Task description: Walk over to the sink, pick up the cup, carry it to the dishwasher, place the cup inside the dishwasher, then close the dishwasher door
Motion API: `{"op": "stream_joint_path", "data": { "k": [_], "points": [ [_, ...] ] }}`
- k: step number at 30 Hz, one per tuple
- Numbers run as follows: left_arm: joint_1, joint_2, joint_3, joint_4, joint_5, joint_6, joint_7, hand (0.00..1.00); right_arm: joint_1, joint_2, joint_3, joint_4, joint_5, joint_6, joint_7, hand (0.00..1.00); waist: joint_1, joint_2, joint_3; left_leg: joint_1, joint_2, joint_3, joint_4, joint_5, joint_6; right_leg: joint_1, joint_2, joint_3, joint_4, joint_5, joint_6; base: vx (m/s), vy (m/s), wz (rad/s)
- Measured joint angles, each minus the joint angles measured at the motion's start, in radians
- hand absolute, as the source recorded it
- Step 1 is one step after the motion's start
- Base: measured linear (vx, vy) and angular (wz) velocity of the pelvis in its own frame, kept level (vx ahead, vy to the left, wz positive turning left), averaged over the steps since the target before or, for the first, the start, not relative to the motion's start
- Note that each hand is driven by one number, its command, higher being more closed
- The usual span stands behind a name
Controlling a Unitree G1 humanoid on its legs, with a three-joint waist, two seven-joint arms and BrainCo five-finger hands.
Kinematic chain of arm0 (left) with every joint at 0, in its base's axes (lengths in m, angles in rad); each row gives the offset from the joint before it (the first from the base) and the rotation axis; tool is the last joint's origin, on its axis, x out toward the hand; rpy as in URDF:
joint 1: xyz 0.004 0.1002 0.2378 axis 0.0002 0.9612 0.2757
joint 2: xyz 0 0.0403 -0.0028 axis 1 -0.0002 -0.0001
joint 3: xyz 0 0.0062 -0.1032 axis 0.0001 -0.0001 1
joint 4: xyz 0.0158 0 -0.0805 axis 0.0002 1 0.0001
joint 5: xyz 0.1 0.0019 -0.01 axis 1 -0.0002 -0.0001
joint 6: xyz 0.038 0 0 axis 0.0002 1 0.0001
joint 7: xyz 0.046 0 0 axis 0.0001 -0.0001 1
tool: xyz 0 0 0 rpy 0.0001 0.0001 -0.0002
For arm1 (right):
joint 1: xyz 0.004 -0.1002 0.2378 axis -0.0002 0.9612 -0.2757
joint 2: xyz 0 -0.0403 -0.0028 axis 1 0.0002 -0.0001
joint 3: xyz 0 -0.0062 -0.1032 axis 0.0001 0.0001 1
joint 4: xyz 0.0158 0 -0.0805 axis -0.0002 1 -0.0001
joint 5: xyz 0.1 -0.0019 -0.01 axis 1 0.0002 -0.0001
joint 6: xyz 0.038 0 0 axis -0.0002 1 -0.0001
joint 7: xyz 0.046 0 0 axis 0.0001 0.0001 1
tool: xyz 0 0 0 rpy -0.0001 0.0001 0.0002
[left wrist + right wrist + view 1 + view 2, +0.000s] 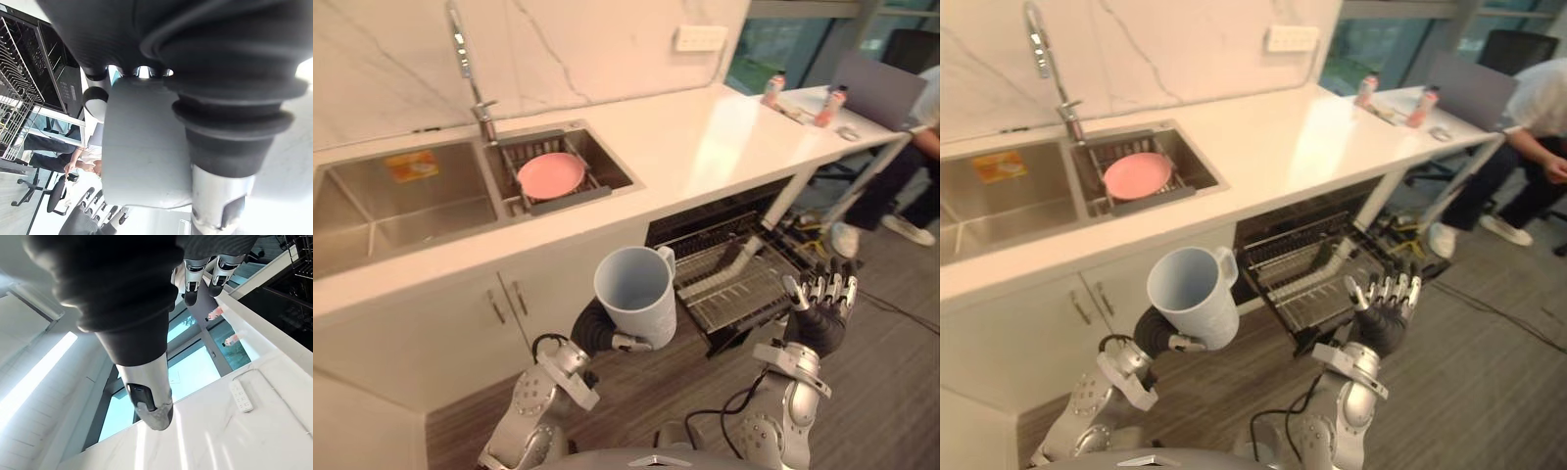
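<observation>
While the left robot hand (599, 331) is gripping one pale-blue handled cup (638, 294) before the white worktop's (705, 157) front edge, the right robot hand (822, 318) is hovering open.

The cup (636, 294) in the left hand (607, 338) is pale blue. Beyond it a pink plate (551, 174) sits in the steel-grey sink (421, 211); tabletop (705, 147) glossy white, wall (568, 49) white with grey veins. By the right hand (822, 305), a silver wire rack (744, 289) and grey wood-grain floor (891, 392)
</observation>
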Motion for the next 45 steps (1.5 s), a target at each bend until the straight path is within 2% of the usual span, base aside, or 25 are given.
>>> {"op": "stream_joint_path", "data": {
  "k": [1,3,5,6,7,8,11,13,16,18,19,20,21,22,24,26,27,28,32,34,38,39,41,44,45],
  "points": [
    [-0.007,0.002,0.009,0.000,0.000,0.004,0.016,1.00,-0.016,-0.006,0.002,0.006,0.009,0.001,0.015,0.00,0.001,0.003,0.002,-0.001,0.014,0.031,-0.003,0.002,0.005,-0.003,0.023,-0.005,-0.126,0.037,-0.024,0.19,0.043,-0.82],
    [-0.013,0.002,0.031,0.002,0.003,0.014,0.033,1.00,-0.060,-0.015,0.001,0.040,0.032,0.011,0.035,0.00,-0.004,0.012,0.006,0.000,0.055,0.059,0.021,-0.011,-0.009,0.002,0.048,-0.004,-0.211,0.122,-0.036,0.12,-0.003,-0.81],
    [-0.013,0.003,0.077,0.006,0.005,0.016,0.054,1.00,-0.110,-0.015,0.005,0.077,0.045,0.038,0.058,0.00,0.016,0.035,0.023,0.024,0.119,0.089,0.073,-0.047,-0.053,0.007,0.038,-0.016,-0.292,0.239,-0.046,0.12,-0.076,-1.04],
    [-0.011,0.003,0.090,0.006,0.006,0.016,0.059,1.00,-0.110,-0.015,0.010,0.077,0.047,0.043,0.069,0.00,0.023,0.035,0.025,0.038,0.130,0.097,0.091,-0.062,-0.065,0.016,0.021,-0.028,-0.294,0.286,-0.055,0.14,-0.121,-0.81],
    [-0.004,-0.002,0.115,0.009,0.009,0.016,0.063,1.00,-0.112,-0.017,0.016,0.077,0.046,0.056,0.091,0.00,0.026,0.040,0.033,0.066,0.158,0.104,0.131,-0.103,-0.092,0.034,0.013,-0.039,-0.262,0.316,-0.016,0.15,-0.149,-0.58],
    [0.004,-0.014,0.126,0.009,0.022,0.016,0.072,1.00,-0.115,-0.028,0.029,0.077,0.046,0.064,0.099,0.00,0.024,0.060,0.039,0.090,0.189,0.097,0.146,-0.121,-0.112,0.039,0.035,-0.050,-0.222,0.278,-0.028,0.14,-0.161,-0.46],
    [0.009,-0.037,0.135,0.008,0.045,0.014,0.081,1.00,-0.125,-0.050,0.054,0.070,0.039,0.089,0.123,0.00,0.014,0.083,0.040,0.099,0.226,0.070,0.148,-0.150,-0.138,0.015,0.074,-0.053,-0.187,0.206,-0.037,0.07,-0.187,-0.28],
    [0.010,-0.046,0.135,0.009,0.044,0.012,0.081,1.00,-0.129,-0.049,0.075,0.070,0.037,0.106,0.123,0.00,0.017,0.082,0.041,0.112,0.251,0.083,0.146,-0.156,-0.162,0.009,0.070,-0.098,-0.158,0.186,-0.048,0.03,-0.138,-0.35],
    [0.010,-0.043,0.141,0.026,0.044,-0.002,0.092,1.00,-0.163,-0.054,0.117,0.070,0.034,0.153,0.125,0.00,0.012,0.071,0.038,0.148,0.274,0.112,0.126,-0.148,-0.191,-0.019,0.080,-0.087,-0.074,0.137,-0.070,0.08,-0.159,-0.23],
    [0.008,-0.048,0.141,0.056,0.042,-0.008,0.103,1.00,-0.175,-0.064,0.128,0.068,0.034,0.186,0.133,0.00,0.001,0.076,0.024,0.143,0.280,0.101,0.117,-0.120,-0.171,-0.015,0.093,-0.102,-0.086,0.123,-0.082,0.14,-0.224,0.06],
    [0.008,-0.054,0.141,0.074,0.042,-0.013,0.103,1.00,-0.182,-0.082,0.127,0.069,0.034,0.201,0.135,0.00,0.000,0.085,0.022,0.105,0.292,0.083,0.159,-0.096,-0.121,-0.009,0.109,-0.105,-0.116,0.130,-0.091,0.10,-0.141,0.06],
    [0.010,-0.060,0.141,0.085,0.042,-0.014,0.104,1.00,-0.185,-0.093,0.125,0.068,0.034,0.207,0.137,0.00,0.002,0.093,0.022,0.085,0.296,0.067,0.185,-0.083,-0.105,0.003,0.119,-0.107,-0.142,0.143,-0.100,0.11,-0.148,0.05],
    [0.013,-0.068,0.141,0.107,0.043,-0.015,0.104,1.00,-0.185,-0.107,0.118,0.069,0.033,0.213,0.151,0.00,0.005,0.104,0.025,0.043,0.301,0.021,0.225,-0.056,-0.115,0.038,0.137,-0.112,-0.206,0.160,-0.116,0.13,-0.078,0.06],
    [0.021,-0.082,0.138,0.121,0.044,-0.016,0.105,1.00,-0.184,-0.113,0.110,0.069,0.033,0.213,0.156,0.00,0.007,0.103,0.026,0.040,0.267,-0.007,0.192,-0.075,-0.146,0.082,0.136,-0.111,-0.272,0.182,-0.116,0.16,-0.038,0.10],
    [0.029,-0.087,0.116,0.120,0.046,-0.039,0.113,1.00,-0.184,-0.115,0.091,0.069,0.033,0.211,0.168,0.00,0.008,0.094,0.032,0.032,0.202,-0.018,0.095,-0.082,-0.146,0.141,0.117,-0.110,-0.350,0.206,-0.110,0.11,0.040,0.08],
    [0.029,-0.089,0.108,0.120,0.055,-0.063,0.126,1.00,-0.184,-0.115,0.092,0.076,0.032,0.206,0.170,0.00,0.016,0.101,0.031,0.003,0.154,-0.026,-0.014,-0.039,-0.131,0.171,0.100,-0.102,-0.381,0.215,-0.091,0.04,0.110,-0.10],
    [0.029,-0.089,0.109,0.121,0.063,-0.068,0.134,1.00,-0.184,-0.120,0.093,0.080,0.031,0.205,0.173,0.00,0.018,0.107,0.029,0.004,0.147,-0.031,-0.034,0.012,-0.123,0.173,0.098,-0.095,-0.384,0.216,-0.080,0.04,0.131,-0.40],
    [0.028,-0.096,0.113,0.122,0.070,-0.079,0.157,1.00,-0.186,-0.120,0.101,0.094,0.032,0.205,0.190,0.00,0.025,0.119,0.024,0.018,0.140,-0.021,-0.060,0.088,-0.109,0.179,0.100,-0.074,-0.399,0.220,-0.053,0.09,0.145,-0.45],
    [-0.022,-0.095,0.145,0.122,0.150,-0.102,0.302,1.00,-0.190,-0.120,0.129,0.105,0.052,0.227,0.317,0.00,0.019,0.100,0.033,0.025,0.095,0.033,-0.096,0.103,-0.088,0.177,0.063,-0.044,-0.459,0.282,-0.010,0.12,0.128,-0.25],
    [-0.032,-0.095,0.161,0.122,0.202,-0.102,0.376,1.00,-0.193,-0.118,0.129,0.104,0.087,0.242,0.369,0.00,0.016,0.095,0.036,0.041,0.083,0.025,-0.097,0.103,-0.088,0.206,0.060,-0.049,-0.487,0.292,-0.004,0.12,0.051,0.00],
    [-0.060,-0.110,0.202,0.118,0.445,-0.115,0.628,1.00,-0.213,-0.113,0.203,0.097,0.115,0.256,0.440,0.00,0.019,0.088,0.039,0.091,0.071,0.019,-0.154,0.103,-0.088,0.255,0.063,-0.052,-0.547,0.315,0.001,0.05,0.008,-0.01],
    [-0.069,-0.109,0.203,0.118,0.476,-0.114,0.655,1.00,-0.222,-0.113,0.212,0.096,0.115,0.257,0.443,0.00,0.020,0.085,0.041,0.091,0.071,0.019,-0.158,0.103,-0.088,0.256,0.066,-0.051,-0.558,0.321,0.000,-0.04,-0.027,-0.07],
    [-0.102,-0.114,0.208,0.118,0.599,-0.094,0.755,1.00,-0.253,-0.110,0.270,0.076,0.116,0.271,0.466,0.00,0.025,0.073,0.048,0.091,0.071,0.025,-0.165,0.102,-0.086,0.267,0.075,-0.048,-0.611,0.351,-0.002,-0.07,-0.027,-0.12],
    [-0.119,-0.117,0.211,0.118,0.688,-0.067,0.841,1.00,-0.273,-0.105,0.315,0.033,0.134,0.285,0.488,0.00,0.024,0.061,0.051,0.085,0.073,0.032,-0.163,0.102,-0.085,0.267,0.079,-0.046,-0.638,0.365,-0.005,-0.06,-0.020,-0.11],
    [-0.125,-0.119,0.213,0.118,0.747,-0.046,0.896,1.00,-0.275,-0.093,0.329,0.018,0.152,0.299,0.512,0.00,0.024,0.056,0.052,0.084,0.077,0.035,-0.162,0.102,-0.086,0.266,0.082,-0.046,-0.639,0.368,-0.006,-0.03,-0.018,-0.06]
  ]
}}
